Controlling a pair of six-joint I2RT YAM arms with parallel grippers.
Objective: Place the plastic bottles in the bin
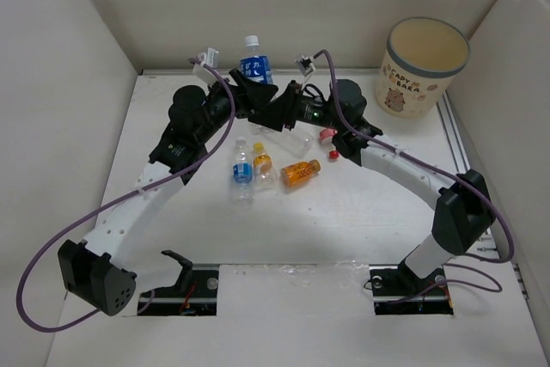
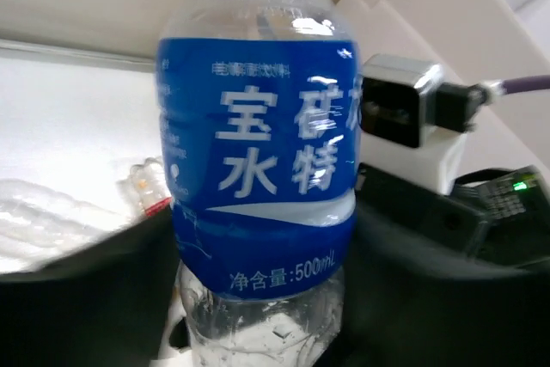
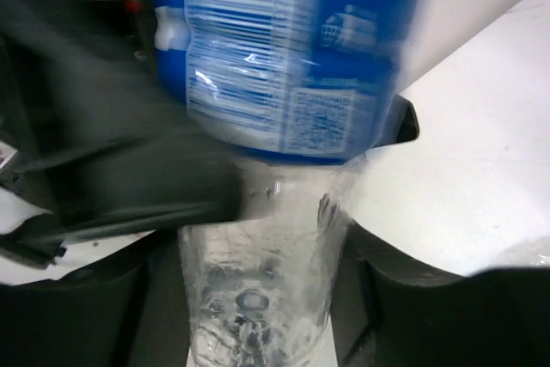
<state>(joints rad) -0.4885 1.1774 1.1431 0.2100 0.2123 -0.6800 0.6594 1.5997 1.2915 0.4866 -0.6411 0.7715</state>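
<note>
Blue-labelled bottle (image 2: 258,186) gripped in left tool (image 2: 258,298) — cap cut off, right-wrist view blurred

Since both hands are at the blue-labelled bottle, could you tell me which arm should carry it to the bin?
Right, I think: the bin stands far right, on that arm's side, and the right hand flanks the blue-labelled bottle too.

Between the black fingers (image 2: 77,298) you see a clear bottle (image 2: 258,315) with a blue label (image 2: 258,169), white lettering and a white cap (image 1: 251,41).
</note>
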